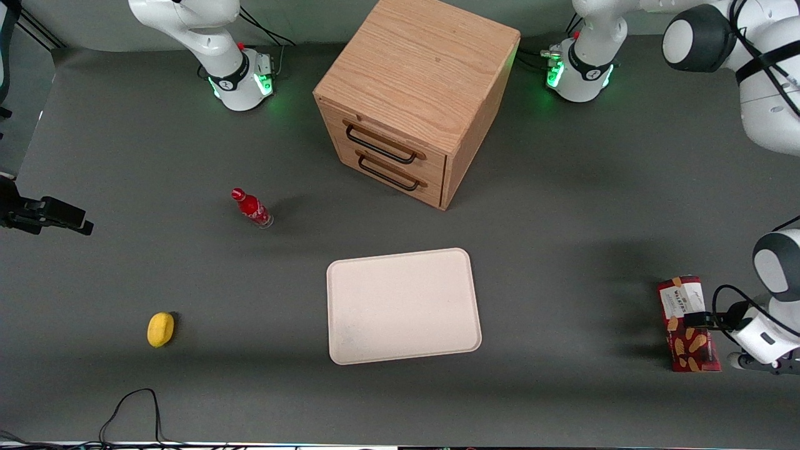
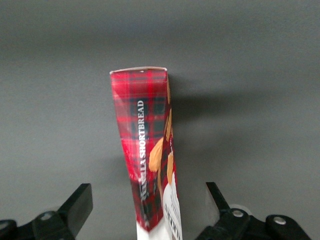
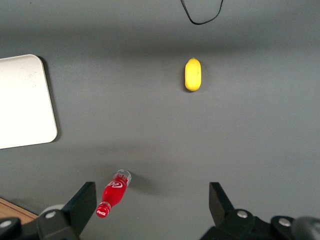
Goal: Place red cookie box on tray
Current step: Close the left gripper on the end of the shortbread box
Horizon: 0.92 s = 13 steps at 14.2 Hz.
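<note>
Red cookie box [image 1: 687, 325]: stands on its long narrow side on table [image 1: 562, 250] near the working arm's end, well apart from tray [image 1: 403, 306]. Cardboard, prob. light, stiff but crushable; grip across narrow width, mid-length. Hand [image 2: 150, 210]: fingers wide, above box, not closed. Table: matte grey mat, good friction; open path to tray.

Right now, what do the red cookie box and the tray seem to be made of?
The long dark-red tartan cookie box, below the open fingers of the left gripper, looks like printed cardboard: sharp folded edges, slight sheen. The large cream-white rectangular tray looks like matte moulded plastic or pulp fibre, with rounded corners and a low rim; which, I cannot tell.
</note>
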Tool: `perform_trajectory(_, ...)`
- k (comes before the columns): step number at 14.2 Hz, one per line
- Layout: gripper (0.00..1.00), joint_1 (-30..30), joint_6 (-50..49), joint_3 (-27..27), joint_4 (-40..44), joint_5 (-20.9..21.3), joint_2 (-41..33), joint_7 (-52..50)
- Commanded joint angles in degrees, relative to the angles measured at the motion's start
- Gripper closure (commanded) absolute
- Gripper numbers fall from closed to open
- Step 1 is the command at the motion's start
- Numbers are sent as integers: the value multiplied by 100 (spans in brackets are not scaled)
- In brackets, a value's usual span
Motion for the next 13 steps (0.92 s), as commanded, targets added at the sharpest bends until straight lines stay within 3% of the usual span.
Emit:
perform_trajectory(1,0,-39,288,35,24,41,105,82)
perform_trajectory(10,0,-83,9,26,-19,67,79,83)
perform_trajectory(11,6,-82,-18,26,-19,67,70,83)
perform_trajectory(13,32,-74,-132,35,-2,67,70,92)
